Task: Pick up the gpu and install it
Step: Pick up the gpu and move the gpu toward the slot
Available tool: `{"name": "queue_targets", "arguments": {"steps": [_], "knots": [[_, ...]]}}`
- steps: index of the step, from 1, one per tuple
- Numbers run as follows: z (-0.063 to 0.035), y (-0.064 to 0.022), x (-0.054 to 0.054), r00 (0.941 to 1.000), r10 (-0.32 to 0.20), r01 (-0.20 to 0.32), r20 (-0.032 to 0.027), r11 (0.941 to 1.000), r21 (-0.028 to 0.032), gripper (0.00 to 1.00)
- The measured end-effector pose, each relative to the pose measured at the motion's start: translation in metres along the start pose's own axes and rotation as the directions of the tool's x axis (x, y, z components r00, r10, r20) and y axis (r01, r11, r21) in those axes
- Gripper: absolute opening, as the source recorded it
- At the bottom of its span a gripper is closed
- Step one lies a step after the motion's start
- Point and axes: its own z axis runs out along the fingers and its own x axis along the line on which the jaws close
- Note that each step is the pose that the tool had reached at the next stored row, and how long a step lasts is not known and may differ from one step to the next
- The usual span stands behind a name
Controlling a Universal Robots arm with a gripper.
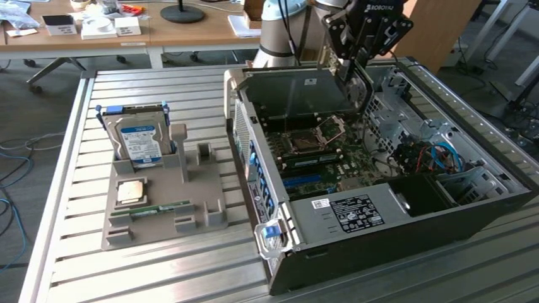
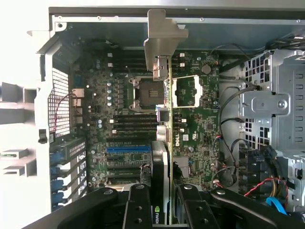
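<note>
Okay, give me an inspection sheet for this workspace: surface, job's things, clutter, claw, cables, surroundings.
Surface: slotted metal table, carrying an open computer case and a grey parts holder.
Job's things: gpu held edge-on above the motherboard.
Clutter: hard drive, processor chip and memory stick in the holder.
Claw: the claw is shut on the gpu, over the case.
Cables: blue and red leads inside the case; loose cables on the floor.
Surroundings: wooden desk with small boxes behind the table.

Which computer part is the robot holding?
The gpu, clamped in the end effector above the open case; hard drive and memory stick sit in the grey tray.
</note>
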Motion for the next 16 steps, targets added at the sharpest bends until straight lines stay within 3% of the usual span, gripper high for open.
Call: {"name": "queue_targets", "arguments": {"steps": [16], "knots": [[0.0018, 0.0017, -0.036, 1.0, 0.0, 0.0, 0.0, 1.0, 0.0, 0.27]]}}
